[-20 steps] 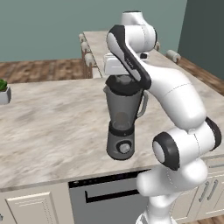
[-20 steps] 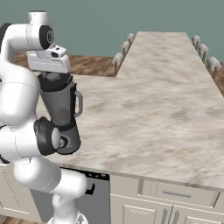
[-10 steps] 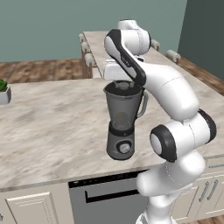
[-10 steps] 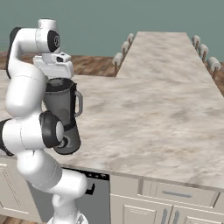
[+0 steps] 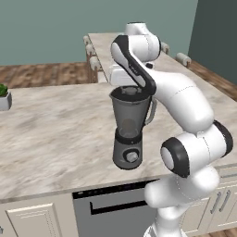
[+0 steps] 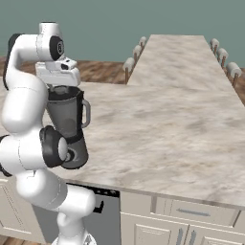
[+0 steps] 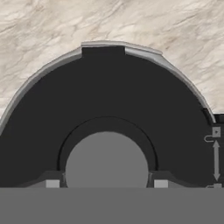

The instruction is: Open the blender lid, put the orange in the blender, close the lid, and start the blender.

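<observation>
The arm rises from the base, bends at a dark elbow and arches up and over, with the hand pointing straight down at the blender lid (image 7: 131, 96). The gripper (image 7: 106, 183) sits just above the lid, its two fingertips (image 7: 52, 183) standing on either side of the lid's central knob, spread about as wide as the knob.

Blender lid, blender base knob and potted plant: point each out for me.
blender lid (image 7: 105, 92), hand view, on its dark top face.
blender base knob (image 5: 132, 157), left base view, on the knob's face.
potted plant (image 5: 3, 90), left base view, on its leaves.
</observation>
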Motion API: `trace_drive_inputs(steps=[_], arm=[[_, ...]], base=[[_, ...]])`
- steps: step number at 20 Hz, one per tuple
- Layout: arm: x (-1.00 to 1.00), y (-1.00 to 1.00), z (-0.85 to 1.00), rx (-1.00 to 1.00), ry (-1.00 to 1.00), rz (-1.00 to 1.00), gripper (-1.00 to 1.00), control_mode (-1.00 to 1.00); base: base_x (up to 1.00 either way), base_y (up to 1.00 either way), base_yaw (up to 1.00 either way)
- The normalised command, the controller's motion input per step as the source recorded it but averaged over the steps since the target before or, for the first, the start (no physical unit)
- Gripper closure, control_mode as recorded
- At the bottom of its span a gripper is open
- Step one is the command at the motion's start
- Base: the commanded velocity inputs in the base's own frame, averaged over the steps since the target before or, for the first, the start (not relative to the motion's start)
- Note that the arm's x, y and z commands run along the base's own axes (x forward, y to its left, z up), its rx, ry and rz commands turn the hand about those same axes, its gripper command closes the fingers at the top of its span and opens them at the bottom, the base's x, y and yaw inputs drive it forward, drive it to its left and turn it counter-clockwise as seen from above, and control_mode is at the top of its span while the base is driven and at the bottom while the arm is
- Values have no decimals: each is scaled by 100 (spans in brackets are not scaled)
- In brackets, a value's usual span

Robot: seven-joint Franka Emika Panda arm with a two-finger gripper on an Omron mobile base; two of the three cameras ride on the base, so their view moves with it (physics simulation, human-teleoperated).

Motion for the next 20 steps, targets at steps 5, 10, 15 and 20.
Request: trace_drive_inputs(steps=[5,10,15,20], arm=[[0,0,-3,0,-15,0,-100,-100],[0,0,5,0,-15,0,-100,-100],[0,0,25,0,-11,0,-100,-100],[-54,0,56,0,-27,-1,-100,-100]], base=[[0,0,0],[0,0,0],[0,0,0],[0,0,0]])
